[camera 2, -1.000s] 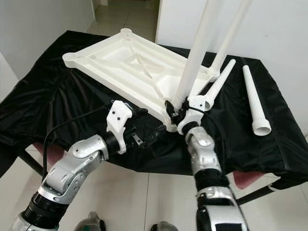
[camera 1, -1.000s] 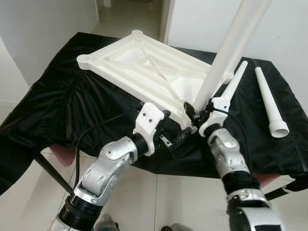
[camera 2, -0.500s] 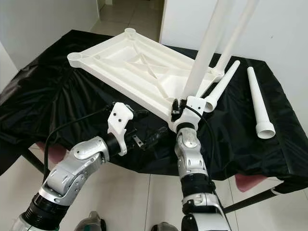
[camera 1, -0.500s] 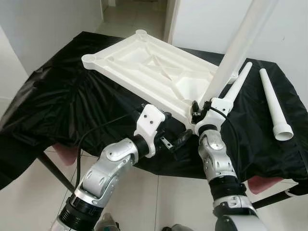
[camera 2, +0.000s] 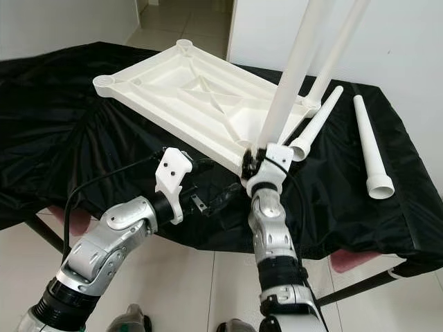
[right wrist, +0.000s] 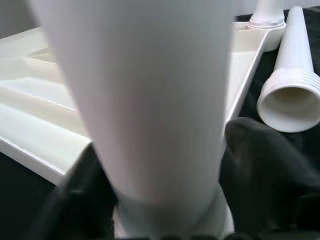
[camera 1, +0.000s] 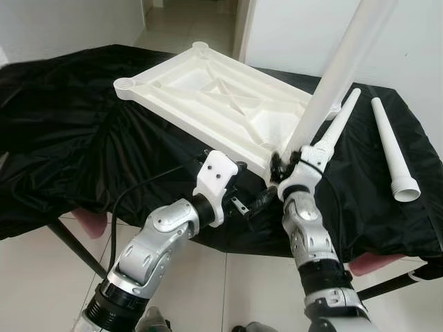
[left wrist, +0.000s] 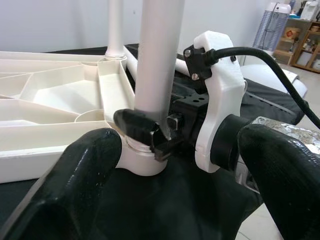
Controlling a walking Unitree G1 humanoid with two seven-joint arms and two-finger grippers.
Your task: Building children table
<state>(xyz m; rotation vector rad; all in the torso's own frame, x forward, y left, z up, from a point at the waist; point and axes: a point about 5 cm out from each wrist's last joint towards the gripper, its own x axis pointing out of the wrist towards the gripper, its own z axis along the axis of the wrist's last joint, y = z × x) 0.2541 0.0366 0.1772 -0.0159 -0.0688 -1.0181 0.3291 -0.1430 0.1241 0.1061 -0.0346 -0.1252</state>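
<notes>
Tiled floor (camera 1: 242, 290), white walls, doorway beyond; black cloth (camera 1: 83, 138) draping over the worktop and hanging off its near edge.

Right gripper (camera 1: 282, 164) sitting at the worktop's near edge, black fingers (left wrist: 137, 125) clenching around the base of an upright white leg (camera 1: 332, 83), right where the leg is entering the near-right corner socket of the tabletop (camera 1: 208, 97). Seen from the right wrist, the leg filling the space between the two dark fingers, touching both. Right arm rising straight up from below to that corner.

Left gripper (camera 1: 257, 200) hovering just beside the right one, at the cloth's near edge, pointing toward the same corner. Fingers spreading apart, gripping nothing; leg base and right gripper showing between them in the left wrist view. Black cable looping down from the left wrist's white mount.

Tabletop lying upside down, ribs facing up, stretching diagonally from the near-right socket toward the far-left part of the worktop. Second upright leg (camera 2: 339, 52) standing in the far-right corner socket. Round sockets at the two left corners standing open.

Third leg (camera 2: 316, 124) lying loose on the cloth just beside the tabletop's right side, wide threaded end toward the near edge. Fourth leg (camera 1: 392, 149) lying farther toward the worktop's right edge, apart from the rest, wide end also nearest.
</notes>
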